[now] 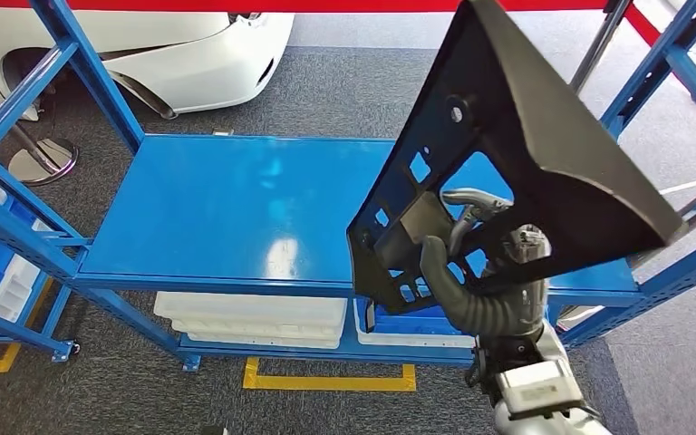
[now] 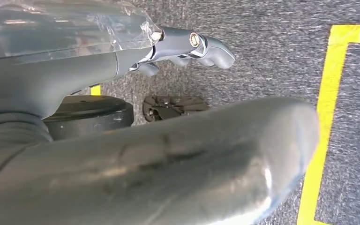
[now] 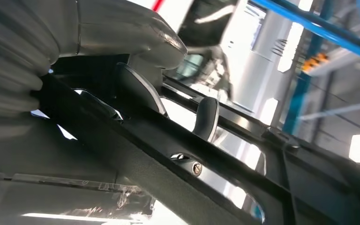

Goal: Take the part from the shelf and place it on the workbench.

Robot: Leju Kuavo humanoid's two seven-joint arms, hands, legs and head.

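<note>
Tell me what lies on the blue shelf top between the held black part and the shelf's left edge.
Nothing: in the head view the blue shelf top is bare from its left edge to the black part, which the right hand holds.

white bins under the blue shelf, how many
2: a wide bin under the shelf middle, another to its right, partly behind the part. More may be hidden.

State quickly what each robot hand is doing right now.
Left robot hand: holds nothing, fingers curled in, hanging over the floor.
Right robot hand: grips the black plastic panel part, lifted above the blue shelf.
</note>
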